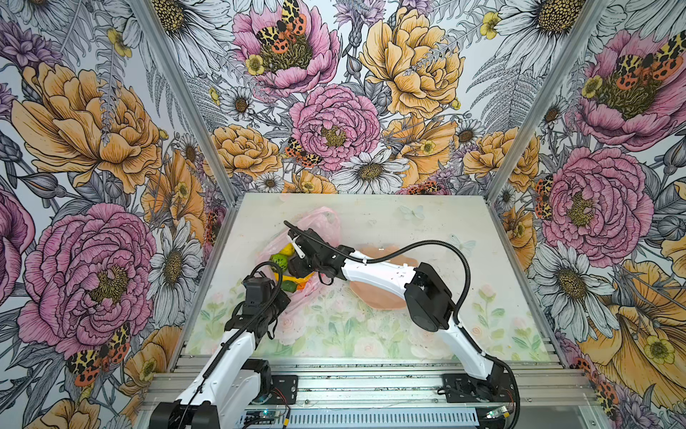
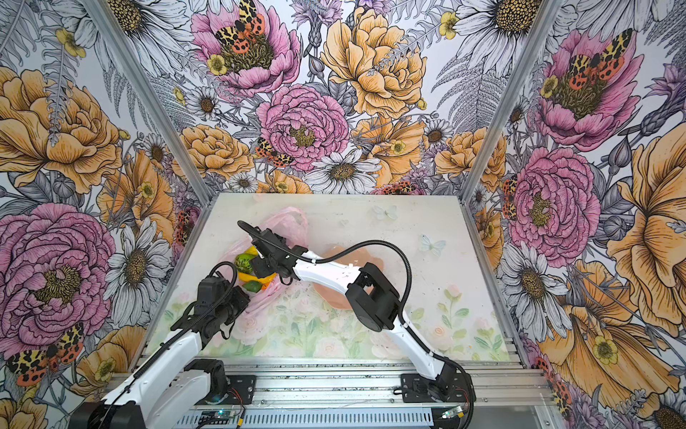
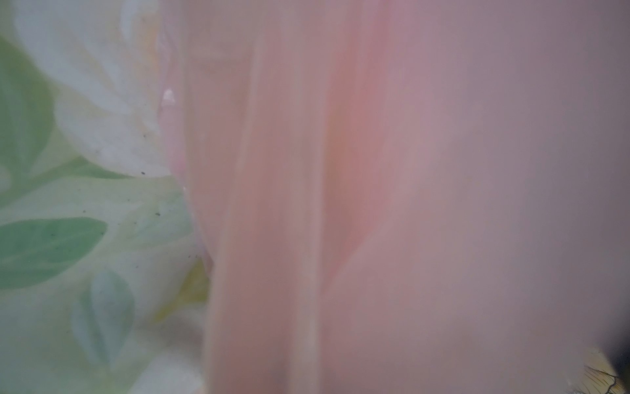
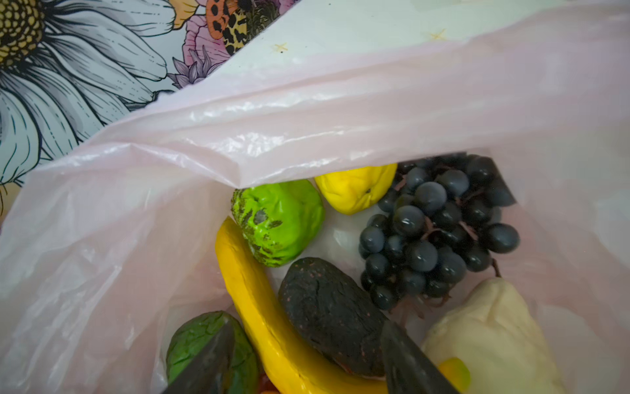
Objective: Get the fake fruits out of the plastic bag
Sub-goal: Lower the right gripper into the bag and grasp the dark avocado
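Right pincer agape — banana runs lengthwise away.

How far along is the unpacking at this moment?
Done: nothing; no fruit shows outside the plastic bag. In hand: left gripper shut on the bag's edge, right gripper open inside its mouth over the banana. Left: every fruit, grape bunch included.
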{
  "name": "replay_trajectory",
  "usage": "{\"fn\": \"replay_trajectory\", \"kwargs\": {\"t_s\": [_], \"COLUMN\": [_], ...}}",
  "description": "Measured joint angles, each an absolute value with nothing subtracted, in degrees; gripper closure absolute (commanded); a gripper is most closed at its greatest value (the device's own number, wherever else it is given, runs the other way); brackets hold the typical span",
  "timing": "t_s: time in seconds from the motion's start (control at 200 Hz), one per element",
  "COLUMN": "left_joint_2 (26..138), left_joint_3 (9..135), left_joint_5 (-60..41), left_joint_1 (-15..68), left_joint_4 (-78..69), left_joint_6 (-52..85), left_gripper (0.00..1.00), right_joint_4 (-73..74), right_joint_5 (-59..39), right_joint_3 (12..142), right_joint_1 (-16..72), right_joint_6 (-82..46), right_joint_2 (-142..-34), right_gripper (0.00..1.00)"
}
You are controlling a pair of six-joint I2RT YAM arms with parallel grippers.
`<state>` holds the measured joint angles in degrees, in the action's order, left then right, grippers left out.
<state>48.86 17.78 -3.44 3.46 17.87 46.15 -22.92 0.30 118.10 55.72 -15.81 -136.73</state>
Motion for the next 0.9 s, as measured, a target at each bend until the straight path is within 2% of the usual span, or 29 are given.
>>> {"fn": "replay_trajectory", "kwargs": {"t_s": [0.165, 0.35, 0.47, 0.705, 0.896], "left_joint_2": [46.59, 46.06, 46.06, 46.06, 46.02], "left_joint_3": [17.23, 17.08, 17.08, 17.06, 17.02], "left_joint_5": [-3.42, -3.4, -3.42, -3.38, -3.38], "left_joint_1": [2.85, 2.7, 2.61, 2.42, 2.42], "left_joint_4": [19.07, 19.77, 19.99, 20.18, 20.34], "left_joint_6": [46.17, 46.54, 46.54, 46.54, 46.54], "left_gripper": [1.0, 1.0, 1.0, 1.0, 1.0], "right_joint_4": [-23.05, -23.55, -24.08, -26.22, -27.81], "right_joint_5": [-1.39, -2.5, -3.46, -3.44, -3.31], "right_joint_3": [119.77, 123.15, 124.99, 127.94, 130.26], "right_joint_1": [55.79, 54.96, 54.39, 54.28, 54.28], "right_joint_6": [-9.82, -6.44, -5.54, -4.58, -4.58], "right_joint_2": [-139.76, -143.7, -145.36, -147.76, -149.86], "right_gripper": [0.27, 0.34, 0.35, 0.27, 0.37]}}
